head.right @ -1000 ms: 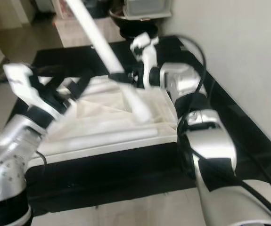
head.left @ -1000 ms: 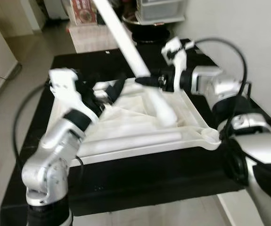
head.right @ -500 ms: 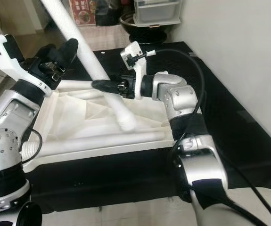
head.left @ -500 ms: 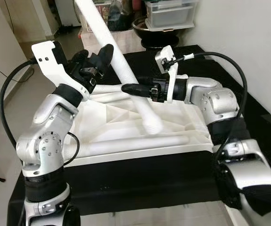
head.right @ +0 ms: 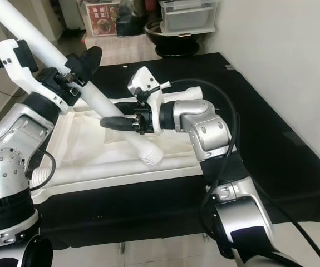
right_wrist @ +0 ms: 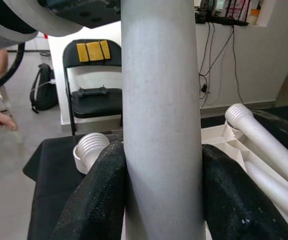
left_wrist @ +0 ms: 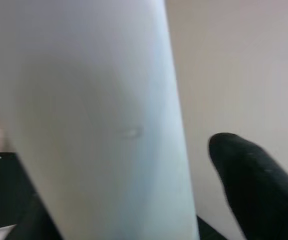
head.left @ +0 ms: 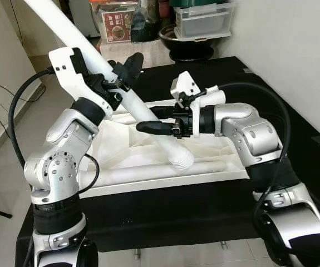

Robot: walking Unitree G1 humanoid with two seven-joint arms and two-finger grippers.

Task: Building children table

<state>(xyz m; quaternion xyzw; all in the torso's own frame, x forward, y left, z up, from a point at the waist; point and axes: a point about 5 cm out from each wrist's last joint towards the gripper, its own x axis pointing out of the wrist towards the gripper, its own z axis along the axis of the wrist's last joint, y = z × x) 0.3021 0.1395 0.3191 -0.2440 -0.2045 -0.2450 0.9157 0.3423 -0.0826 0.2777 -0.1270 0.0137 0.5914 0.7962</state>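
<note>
Above the black surface (head.left: 165, 214), a white table leg (head.left: 121, 94) is gripped by the right claw only, the left claw (head.left: 118, 83) open around it; the upturned tabletop (head.left: 148, 161) lies beneath (no leg appears screwed in yet).

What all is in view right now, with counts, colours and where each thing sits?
table leg: one, white, tilted in the air above the tabletop, threaded end low, held by the right claw, the left claw open around it.
upturned tabletop: one, white, ribbed underside up, lying on the black cloth.
spare table legs: at least two, white, lying on the tabletop.
black cloth: one, spread on a table under the tabletop.
storage box: one, translucent, at the far wall.
folding chair: one, black, across the room.
left claw: black fingers either side of the leg's upper part.
right claw: black fingers clamped on the leg near the threaded end.
</note>
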